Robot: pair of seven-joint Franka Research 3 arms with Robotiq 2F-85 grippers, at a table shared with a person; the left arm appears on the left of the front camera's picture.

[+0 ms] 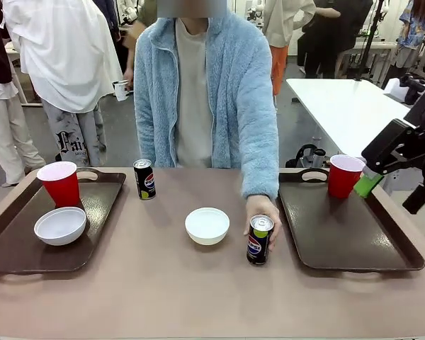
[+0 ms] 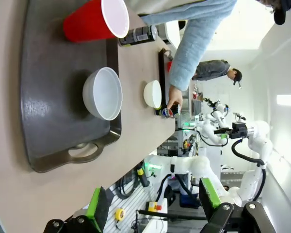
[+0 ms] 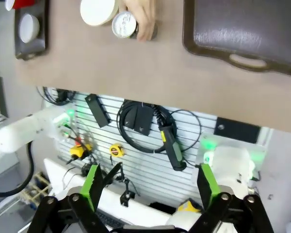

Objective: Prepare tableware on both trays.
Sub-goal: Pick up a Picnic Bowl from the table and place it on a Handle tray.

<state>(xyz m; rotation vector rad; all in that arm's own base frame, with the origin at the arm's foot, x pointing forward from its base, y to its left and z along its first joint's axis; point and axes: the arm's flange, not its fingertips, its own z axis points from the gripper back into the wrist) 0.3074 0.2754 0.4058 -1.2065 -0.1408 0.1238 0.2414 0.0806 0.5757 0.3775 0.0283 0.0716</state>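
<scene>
Left gripper (image 2: 154, 203) and right gripper (image 3: 150, 188) are both wide open and hold nothing.
A person's hand (image 1: 265, 211) holds one Pepsi can (image 1: 260, 239) on the bare table, between the middle bowl (image 1: 207, 226) and the right tray (image 1: 340, 237), just beside the tray. This can stands straight up, its long way going up and down, top to the ceiling. It is well apart from both grippers but nearer the right one, so that arm looks best to move it. A second can (image 1: 144, 179) stands by the left tray (image 1: 99, 205).
</scene>
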